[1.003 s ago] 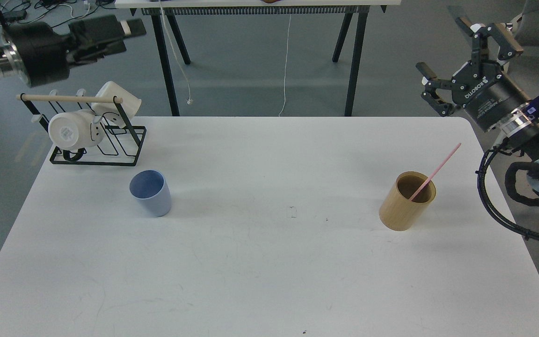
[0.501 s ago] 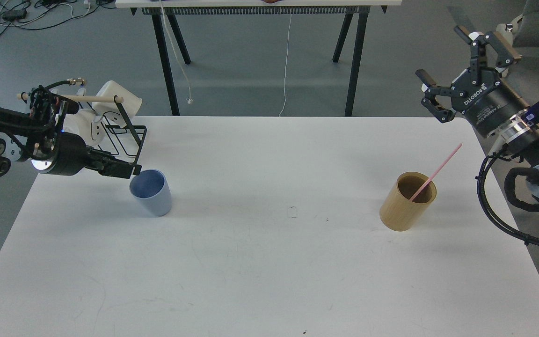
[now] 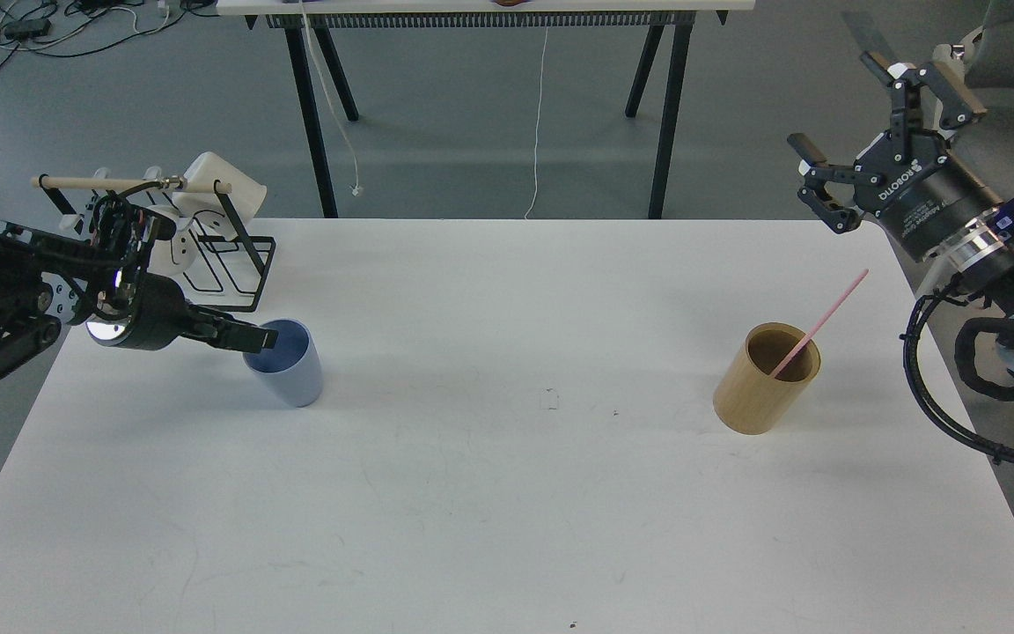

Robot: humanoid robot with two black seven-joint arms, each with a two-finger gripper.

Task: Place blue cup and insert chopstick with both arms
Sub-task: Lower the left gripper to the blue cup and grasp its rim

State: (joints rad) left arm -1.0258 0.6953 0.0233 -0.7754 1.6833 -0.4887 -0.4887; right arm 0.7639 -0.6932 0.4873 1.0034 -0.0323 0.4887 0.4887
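Note:
The blue cup [image 3: 285,363] stands upright on the left part of the white table [image 3: 507,493]. My left gripper [image 3: 262,337] comes in low from the left, its fingertips at the cup's near-left rim, reaching over the opening. It is seen side-on, so I cannot tell whether it is open. A pink chopstick [image 3: 820,323] leans in a round wooden holder [image 3: 764,387] on the right. My right gripper [image 3: 833,101] is open and empty, held in the air beyond the table's far right corner, well above the holder.
A black wire rack [image 3: 208,282] with white mugs [image 3: 227,182] and a wooden bar stands at the table's far left, just behind my left arm. Black legs of another table [image 3: 318,123] stand on the floor behind.
My left arm has dropped from high at the upper left to table height and moved right, bringing its fingertips to the blue cup's rim. The right gripper stayed in place.

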